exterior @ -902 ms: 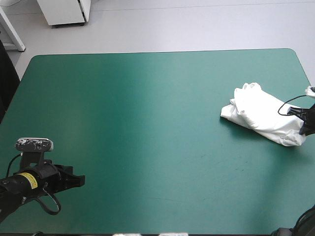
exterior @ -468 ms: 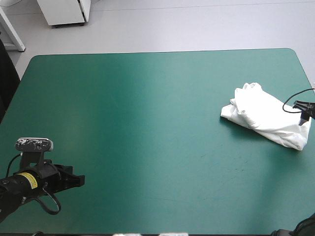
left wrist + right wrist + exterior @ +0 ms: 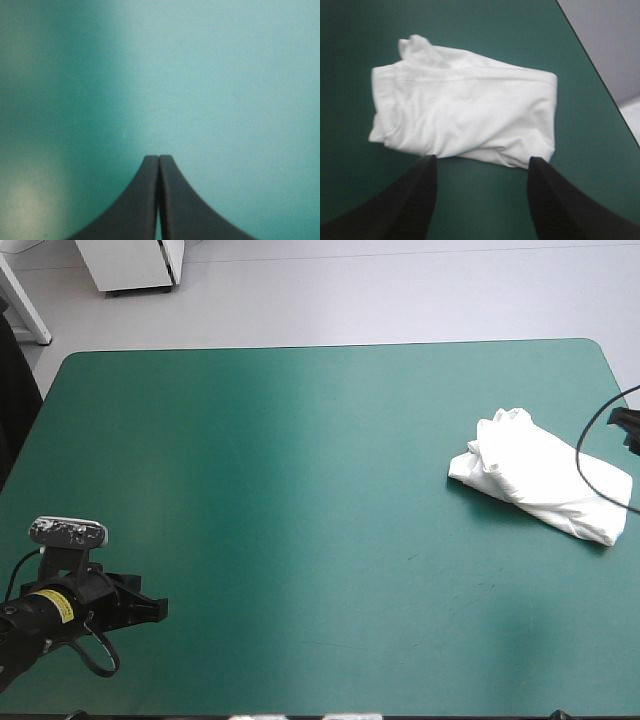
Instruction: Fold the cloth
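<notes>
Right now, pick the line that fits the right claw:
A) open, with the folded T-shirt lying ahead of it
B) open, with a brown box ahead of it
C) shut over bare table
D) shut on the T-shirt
A: in its own wrist view the right claw stands wide open with nothing held, and the T-shirt lies as a folded bundle on the teal-green cover just ahead of it.
</notes>
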`<action>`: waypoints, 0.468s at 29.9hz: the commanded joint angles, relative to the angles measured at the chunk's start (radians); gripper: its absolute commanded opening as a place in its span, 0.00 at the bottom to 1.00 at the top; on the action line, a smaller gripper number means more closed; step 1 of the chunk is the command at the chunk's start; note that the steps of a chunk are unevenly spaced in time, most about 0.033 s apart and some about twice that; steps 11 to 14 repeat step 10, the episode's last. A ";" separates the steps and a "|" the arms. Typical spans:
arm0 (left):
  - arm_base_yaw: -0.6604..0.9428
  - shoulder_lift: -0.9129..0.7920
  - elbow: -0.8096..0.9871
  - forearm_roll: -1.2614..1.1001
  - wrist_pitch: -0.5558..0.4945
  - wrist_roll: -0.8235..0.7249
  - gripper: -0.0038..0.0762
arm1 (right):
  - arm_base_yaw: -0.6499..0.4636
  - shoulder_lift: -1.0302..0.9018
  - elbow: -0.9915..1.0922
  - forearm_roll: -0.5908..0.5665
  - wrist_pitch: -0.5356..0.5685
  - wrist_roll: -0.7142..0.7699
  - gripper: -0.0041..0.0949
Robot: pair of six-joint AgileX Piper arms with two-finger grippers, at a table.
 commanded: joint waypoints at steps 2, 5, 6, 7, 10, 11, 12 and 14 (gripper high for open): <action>0.003 0.007 -0.023 0.008 -0.051 0.044 0.04 | 0.194 -0.166 -0.017 -0.062 0.010 -0.045 0.55; 0.003 0.007 -0.023 0.021 -0.051 0.044 0.04 | 0.338 -0.247 -0.015 -0.142 0.010 -0.036 0.55; 0.003 0.007 -0.023 0.027 -0.051 0.044 0.04 | 0.362 -0.270 -0.015 -0.144 0.010 -0.036 0.55; 0.003 0.007 -0.023 0.034 -0.051 0.046 0.04 | 0.384 -0.297 -0.015 -0.144 0.010 -0.025 0.55; 0.003 0.007 -0.023 0.034 -0.051 0.046 0.04 | 0.409 -0.379 0.011 -0.138 0.010 -0.003 0.53; 0.003 0.007 -0.023 0.034 -0.051 0.046 0.04 | 0.409 -0.379 0.011 -0.138 0.010 -0.003 0.53; 0.003 0.007 -0.023 0.034 -0.051 0.046 0.04 | 0.409 -0.379 0.011 -0.138 0.010 -0.003 0.53; 0.003 0.007 -0.023 0.034 -0.051 0.046 0.04 | 0.409 -0.379 0.011 -0.138 0.010 -0.003 0.53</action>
